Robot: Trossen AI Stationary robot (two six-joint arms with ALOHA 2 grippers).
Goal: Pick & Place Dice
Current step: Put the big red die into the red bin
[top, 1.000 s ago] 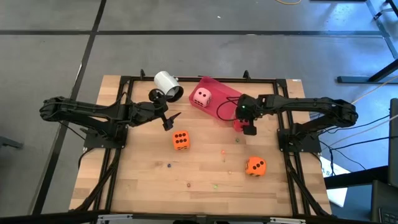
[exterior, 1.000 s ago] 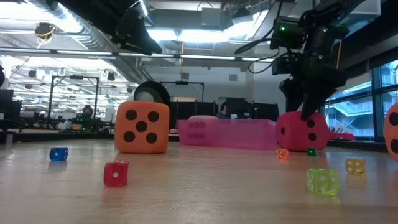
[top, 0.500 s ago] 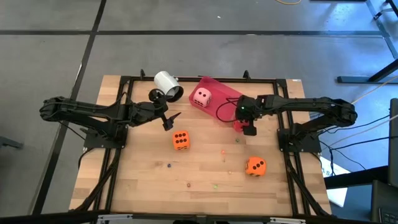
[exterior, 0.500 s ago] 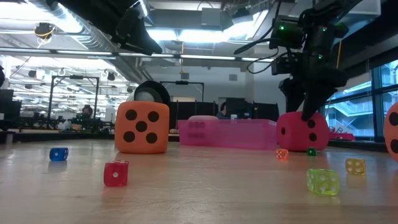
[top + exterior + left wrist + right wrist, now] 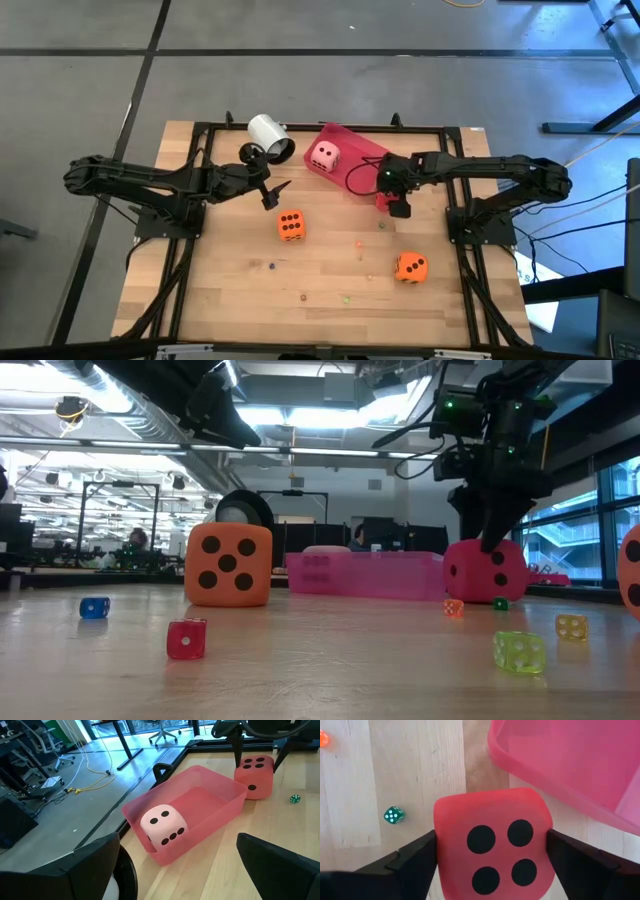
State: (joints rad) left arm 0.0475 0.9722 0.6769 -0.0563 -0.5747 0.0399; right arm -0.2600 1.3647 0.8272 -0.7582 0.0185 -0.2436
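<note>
The red die stands on the table beside the pink tray, between the fingers of my right gripper, which is shut on it. The pink die lies inside the tray. One orange die rests mid-table and another orange die sits nearer the near right corner. My left gripper is open and hovers above the table near the white cup, which lies on its side. In the left wrist view, the pink die and red die both show. My right gripper pinches the red die by two opposite side faces, one dark finger on each side. The fingers come from above, pointing down. The die stays upright with its bottom face on the table, its four-pip face toward the wrist camera.
Several tiny dice lie scattered on the wood: a green one close to the red die, a blue one, a small red one, and yellow ones. The tray's wall stands just past the red die.
</note>
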